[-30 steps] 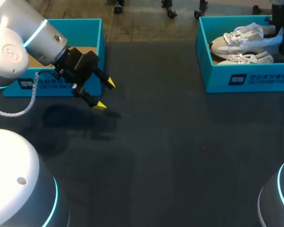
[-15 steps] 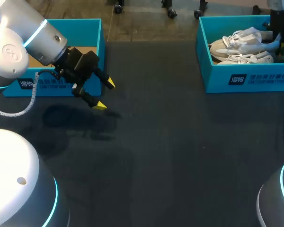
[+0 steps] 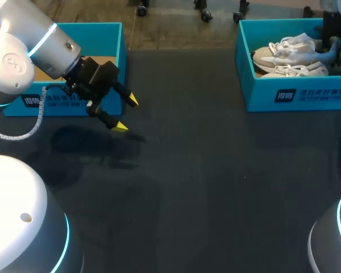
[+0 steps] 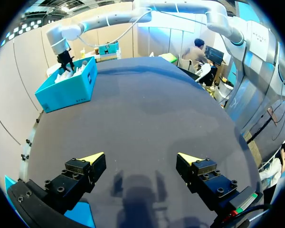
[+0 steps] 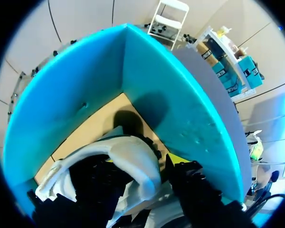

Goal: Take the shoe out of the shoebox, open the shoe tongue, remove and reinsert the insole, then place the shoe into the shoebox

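Two white shoes lie in the teal shoebox at the far right: one toward the back, the other by the front wall. My right gripper is down inside this box at the back shoe's heel. In the right wrist view the white shoe has its heel collar between the fingers of that gripper, open, with a dark gap beside the one finger that shows. My left gripper hangs open and empty over the mat, just in front of the left box; its yellow tips stand wide apart.
The left teal box shows a bare cardboard floor. Dark mat stretches between the two boxes and toward the front. The left wrist view shows the right shoebox far across the mat.
The back shoe's raised heel has come down into the right box, and the right gripper's fingers have spread off it. The left arm has not moved.
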Motion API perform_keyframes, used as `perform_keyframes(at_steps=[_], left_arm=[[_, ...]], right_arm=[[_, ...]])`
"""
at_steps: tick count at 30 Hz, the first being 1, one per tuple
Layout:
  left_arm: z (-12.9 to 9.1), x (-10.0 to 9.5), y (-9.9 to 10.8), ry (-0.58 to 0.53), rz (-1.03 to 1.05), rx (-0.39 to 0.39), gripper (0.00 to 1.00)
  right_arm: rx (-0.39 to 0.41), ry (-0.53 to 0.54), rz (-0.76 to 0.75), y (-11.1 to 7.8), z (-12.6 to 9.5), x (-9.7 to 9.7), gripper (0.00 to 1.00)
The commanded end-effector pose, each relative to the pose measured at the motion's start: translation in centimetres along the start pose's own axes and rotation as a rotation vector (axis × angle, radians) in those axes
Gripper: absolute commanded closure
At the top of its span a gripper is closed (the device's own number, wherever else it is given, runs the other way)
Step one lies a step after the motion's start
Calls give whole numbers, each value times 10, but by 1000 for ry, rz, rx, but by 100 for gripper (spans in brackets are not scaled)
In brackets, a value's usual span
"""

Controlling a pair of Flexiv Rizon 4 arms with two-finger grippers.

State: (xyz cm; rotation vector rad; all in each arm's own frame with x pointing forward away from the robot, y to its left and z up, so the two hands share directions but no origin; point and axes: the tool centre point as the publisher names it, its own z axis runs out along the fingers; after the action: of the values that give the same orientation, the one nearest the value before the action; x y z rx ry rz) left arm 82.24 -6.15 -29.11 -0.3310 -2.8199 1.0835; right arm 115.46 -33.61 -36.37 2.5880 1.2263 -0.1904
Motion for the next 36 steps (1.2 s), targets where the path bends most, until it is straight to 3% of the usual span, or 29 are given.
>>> perform_keyframes(at_steps=[1,3,7,9,22,25,36], left_arm=[[0,1,0,-1,0,-2,0],[0,1,0,-1,0,-2,0],[0,1,0,-1,0,-2,0],[0,1,0,-1,0,-2,0],[0,1,0,-1,0,-2,0],[0,1,0,-1,0,-2,0],[0,1,0,-1,0,-2,0]], right_arm=[[-10,0,0,-2,-11,-2,49],[-18,2,-4,-4,-18,-2,39],[-32,5,-13,-6,-28,-1,32],[-41,7,-11,-8,-34,-3,23],[-73,54,-1,-32,-72,-9,18],[-91,87,-33,-42,-87,-7,0],[-113,154,-87,-79,-123,4,0]])
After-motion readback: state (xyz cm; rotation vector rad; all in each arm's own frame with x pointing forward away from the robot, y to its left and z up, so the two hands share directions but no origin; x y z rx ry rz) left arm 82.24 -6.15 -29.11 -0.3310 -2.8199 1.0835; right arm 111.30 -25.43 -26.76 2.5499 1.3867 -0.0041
